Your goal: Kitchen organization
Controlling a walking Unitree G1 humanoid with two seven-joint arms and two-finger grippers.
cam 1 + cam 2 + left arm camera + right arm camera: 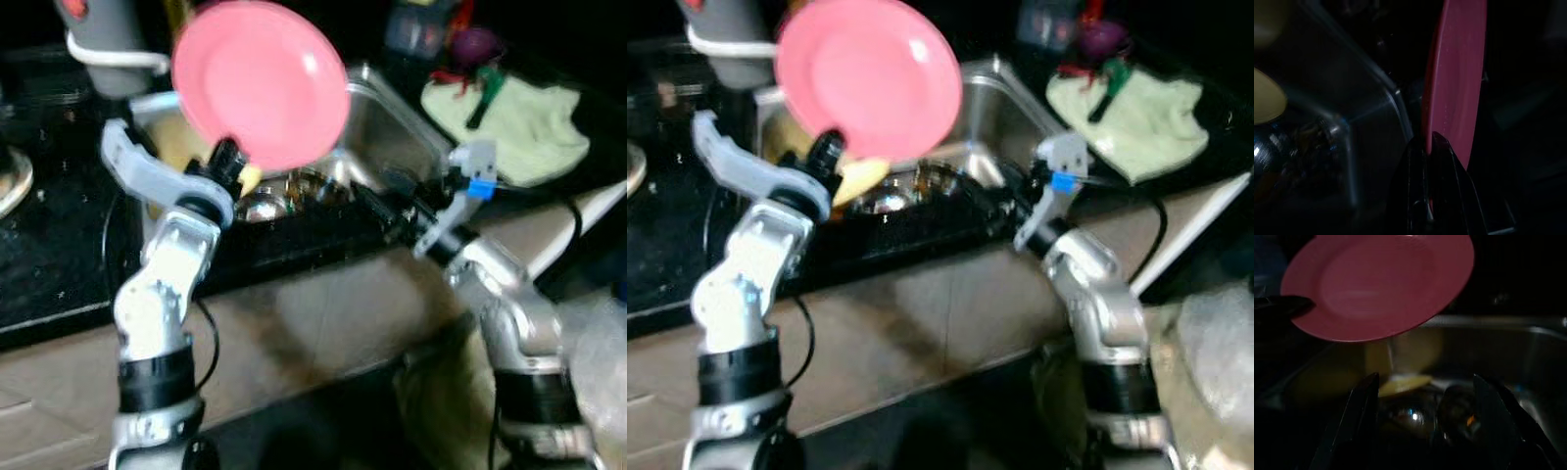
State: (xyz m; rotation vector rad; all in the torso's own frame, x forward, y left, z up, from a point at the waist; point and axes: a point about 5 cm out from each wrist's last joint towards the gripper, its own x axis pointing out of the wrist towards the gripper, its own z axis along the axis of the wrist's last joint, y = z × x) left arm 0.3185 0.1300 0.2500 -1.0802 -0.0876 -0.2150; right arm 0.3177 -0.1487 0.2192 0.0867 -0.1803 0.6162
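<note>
One pink plate [260,83] is gripped by its lower rim between the closed jaws of the left gripper [228,157] and held nearly on edge above the steel sink [392,122], which is set into the dark table [59,245]. In the sink, beyond and below the jaws, one yellow dish [1400,382] and several shiny metal pieces [294,191] are seen, their number not countable in the dim light. The right gripper [387,196] is held at the sink's front edge with its jaws spread wide and nothing between them, and one pale green cloth [519,122] is spread on the table off to their right.
</note>
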